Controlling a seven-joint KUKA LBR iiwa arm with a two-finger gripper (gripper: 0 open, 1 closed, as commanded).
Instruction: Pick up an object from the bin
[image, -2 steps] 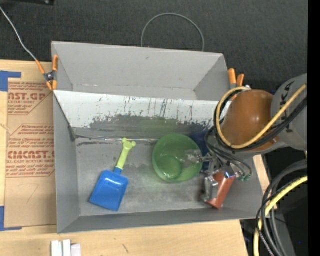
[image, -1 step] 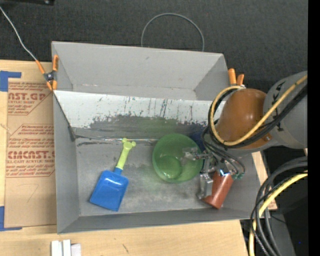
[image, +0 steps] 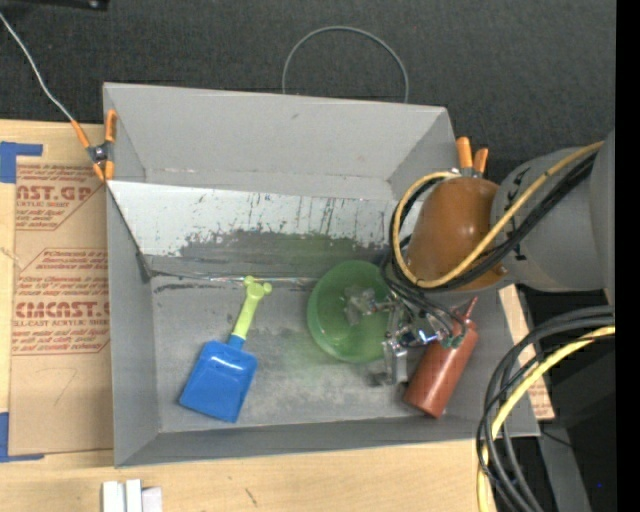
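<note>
My gripper (image: 398, 340) hangs low in the right part of the bin, at the right rim of a round green bowl (image: 340, 315). Its metal parts overlap the bowl's right side and hide that edge. Just right of the gripper a reddish-brown cylinder (image: 440, 375) lies tilted against the bin's right wall. A toy shovel (image: 222, 370) with a blue scoop and a light green handle lies at the front left of the bin floor, well away from the gripper.
The arm with its orange cover and looped cables comes in over the bin's right rim. The bin's back wall slopes down steeply behind the bowl.
</note>
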